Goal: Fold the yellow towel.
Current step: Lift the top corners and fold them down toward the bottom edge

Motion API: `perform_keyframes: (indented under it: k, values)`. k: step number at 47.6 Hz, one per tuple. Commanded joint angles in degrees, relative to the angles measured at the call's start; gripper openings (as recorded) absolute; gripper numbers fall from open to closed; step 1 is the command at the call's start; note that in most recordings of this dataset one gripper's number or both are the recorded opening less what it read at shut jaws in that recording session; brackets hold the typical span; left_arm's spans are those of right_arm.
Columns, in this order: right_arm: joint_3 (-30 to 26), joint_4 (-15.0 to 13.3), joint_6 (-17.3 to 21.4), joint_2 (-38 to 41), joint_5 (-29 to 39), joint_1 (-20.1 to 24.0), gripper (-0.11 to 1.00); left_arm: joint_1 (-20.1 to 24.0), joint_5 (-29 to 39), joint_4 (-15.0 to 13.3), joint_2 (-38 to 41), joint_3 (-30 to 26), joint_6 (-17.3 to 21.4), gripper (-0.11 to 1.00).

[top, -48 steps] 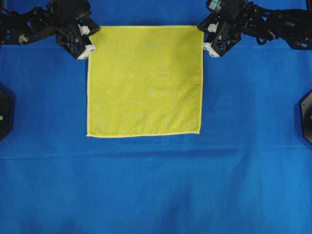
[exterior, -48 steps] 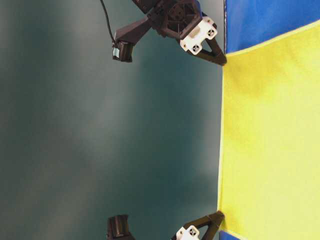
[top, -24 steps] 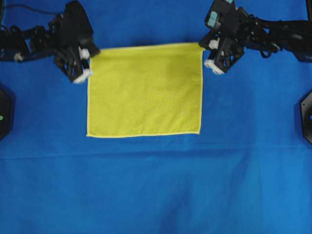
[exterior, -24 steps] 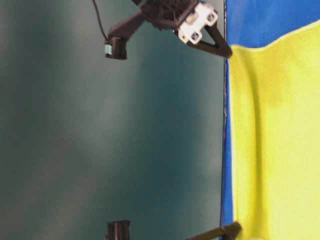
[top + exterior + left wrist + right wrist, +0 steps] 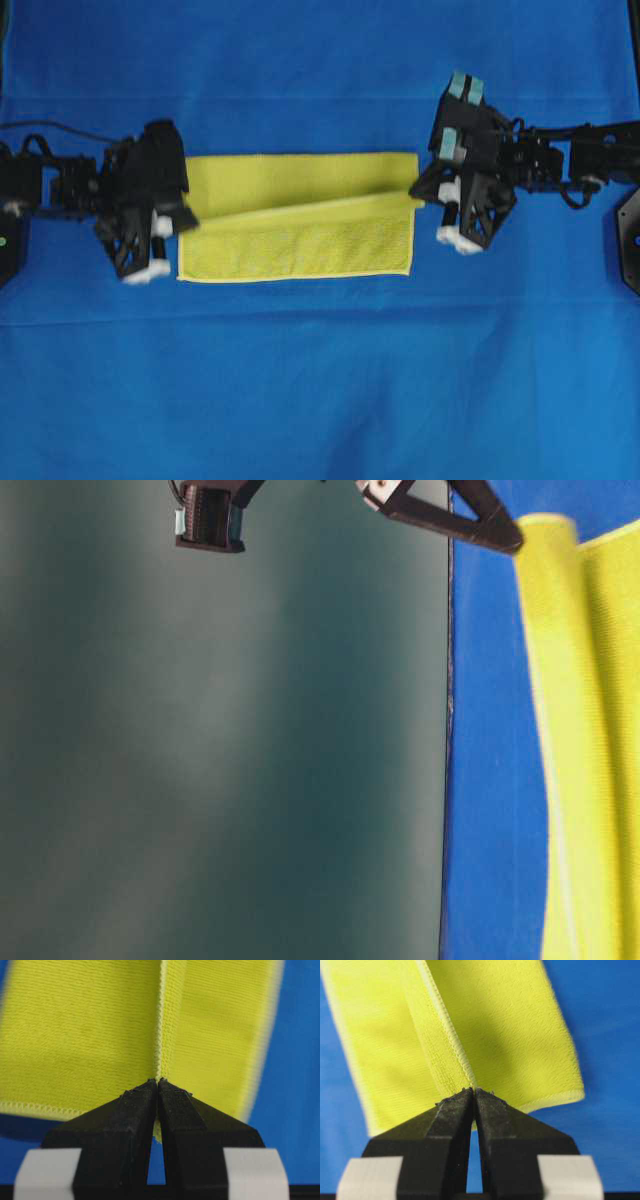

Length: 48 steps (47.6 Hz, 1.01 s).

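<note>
one yellow towel (image 5: 300,225), half-folded and fuzzy, is hanging between two grippers, left gripper (image 5: 157,1081) and right gripper (image 5: 473,1090), jaws clamping its corners.

Blue sheet (image 5: 320,380) (faintly creased)

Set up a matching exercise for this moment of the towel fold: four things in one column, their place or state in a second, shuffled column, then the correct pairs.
Things:
1. left gripper
2. right gripper
3. yellow towel
4. blue sheet

Place or state:
A. lies flat under everything, covering the whole table
B. shut on the towel's corner at the right of the overhead view
C. partly doubled over, its top layer raised
D. shut on the towel's corner at the left of the overhead view

Pairs: 1-D, 2-B, 3-C, 4-A
</note>
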Motion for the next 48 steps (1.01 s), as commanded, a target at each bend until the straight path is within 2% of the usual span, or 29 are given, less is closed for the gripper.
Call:
perform_keyframes:
  k: [1,10,33,36,40,45,48]
  values:
    - [-0.4,0.2,0.9,-0.5,0.0,2.0,0.03,-3.3,-0.2,-0.1,-0.4,-0.8,-1.4,0.01]
    - [-0.8,0.2,2.7,0.4,0.0,5.4,0.03,-7.7,-0.2,-0.1,0.9,-1.8,-3.3,0.01]
    - [-2.8,0.2,3.3,4.1,-0.4,6.8,0.03,-7.8,-1.4,-0.1,1.3,-2.0,-3.5,0.02]
    - [-2.9,0.2,3.4,4.1,-0.4,7.7,0.04,-7.8,-1.6,-0.1,1.3,-2.0,-3.6,0.1]
    - [-3.0,0.3,3.8,4.1,-0.4,8.5,0.08,-7.8,-1.7,-0.1,1.1,-2.0,-3.5,0.33]
    - [-3.4,0.1,4.5,3.7,0.3,9.1,0.38,-7.9,-1.2,-0.1,0.4,-2.2,-3.4,0.64]
    - [-3.6,-0.3,4.5,2.8,0.9,9.2,0.55,-7.8,-1.0,-0.1,-0.5,-2.3,-3.1,0.69]
